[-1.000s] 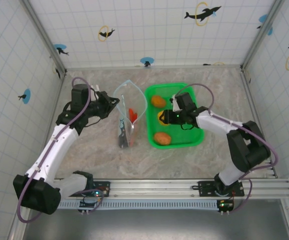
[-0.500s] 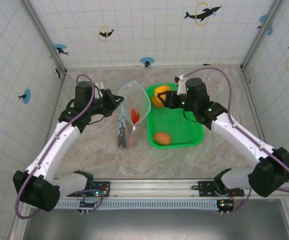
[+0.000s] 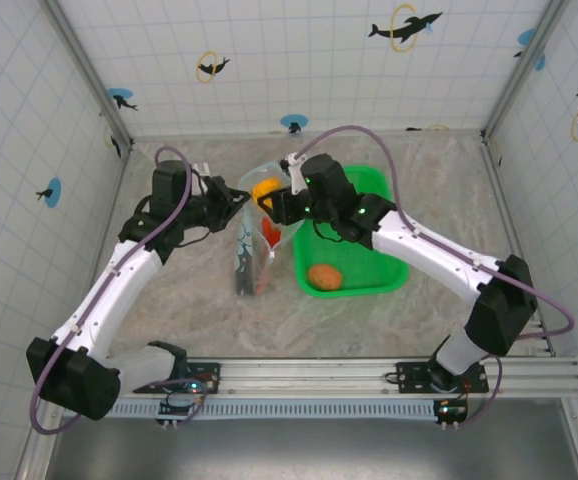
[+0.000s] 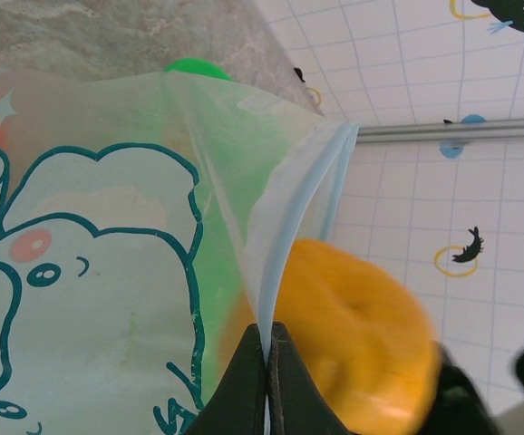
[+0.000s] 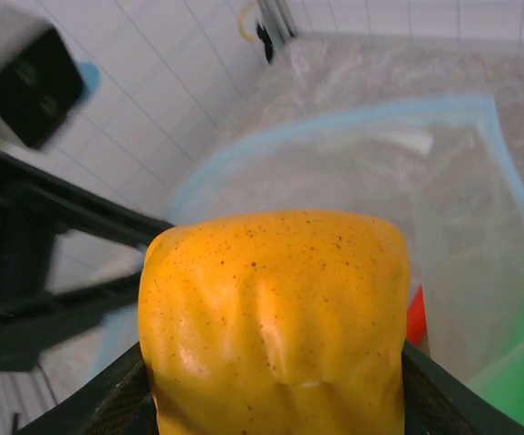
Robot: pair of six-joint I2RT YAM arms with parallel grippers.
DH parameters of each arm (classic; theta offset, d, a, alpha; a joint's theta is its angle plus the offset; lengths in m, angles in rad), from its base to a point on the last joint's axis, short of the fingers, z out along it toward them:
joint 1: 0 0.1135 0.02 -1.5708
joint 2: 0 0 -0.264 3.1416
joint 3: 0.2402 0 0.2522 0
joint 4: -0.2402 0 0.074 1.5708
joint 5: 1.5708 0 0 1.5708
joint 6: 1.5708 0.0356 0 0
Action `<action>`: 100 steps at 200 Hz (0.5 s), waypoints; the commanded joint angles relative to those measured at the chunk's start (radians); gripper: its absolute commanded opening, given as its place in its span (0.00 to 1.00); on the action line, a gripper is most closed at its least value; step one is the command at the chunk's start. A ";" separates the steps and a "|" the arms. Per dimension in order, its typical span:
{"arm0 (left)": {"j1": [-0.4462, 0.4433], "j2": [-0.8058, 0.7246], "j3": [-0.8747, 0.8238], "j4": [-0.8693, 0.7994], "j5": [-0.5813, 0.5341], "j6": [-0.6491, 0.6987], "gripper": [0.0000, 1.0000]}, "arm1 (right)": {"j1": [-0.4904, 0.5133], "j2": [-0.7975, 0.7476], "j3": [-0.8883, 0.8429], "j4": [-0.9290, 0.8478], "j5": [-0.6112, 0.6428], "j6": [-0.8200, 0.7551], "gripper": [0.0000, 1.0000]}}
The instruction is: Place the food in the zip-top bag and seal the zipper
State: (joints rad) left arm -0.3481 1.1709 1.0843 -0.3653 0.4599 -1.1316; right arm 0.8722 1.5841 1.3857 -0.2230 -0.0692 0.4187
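**Bag** [image 3: 250, 250]: clear plastic with an elephant print. It lies mid-tabletop, just left of the basket, with its mouth toward the far edge, lifted and gaping.
**Zipper strip** [image 4: 309, 204]: light blue, along the mouth rim, unsealed.
**Contents of the bag:** a red piece [image 3: 268, 234] and a dark piece [image 3: 243, 272].
**Yellow fruit** [image 5: 276, 313]: rounded and speckled, held at the bag's open mouth.
**Right fingers** [image 5: 117, 405]: spread partway, one on each side of the yellow fruit, gripping it.
**Left fingers** [image 4: 251, 381]: pressed together on the bag's rim at the zipper strip, holding that edge up.
**Orange fruit** [image 3: 324, 276]: lies in the near part of the basket.
**Basket** [image 3: 369, 268]: green plastic, right of the tabletop's middle.
**Tabletop** [image 3: 189, 300]: marbled stone pattern.
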 commanded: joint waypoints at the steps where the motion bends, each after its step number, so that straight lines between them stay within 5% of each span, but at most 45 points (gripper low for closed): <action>1: -0.006 -0.004 0.045 0.020 0.007 -0.014 0.00 | 0.027 0.014 -0.040 -0.009 0.076 0.001 0.59; 59: -0.008 -0.007 0.035 0.031 0.015 -0.017 0.00 | 0.040 0.120 0.026 -0.083 0.180 0.004 0.61; 100: -0.008 -0.008 0.025 0.044 0.018 -0.028 0.00 | 0.039 0.146 0.059 -0.103 0.200 0.001 0.80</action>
State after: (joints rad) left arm -0.3489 1.1709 1.0969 -0.3641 0.4614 -1.1385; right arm 0.9096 1.7264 1.3827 -0.3050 0.0933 0.4232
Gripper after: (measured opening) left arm 0.054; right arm 0.746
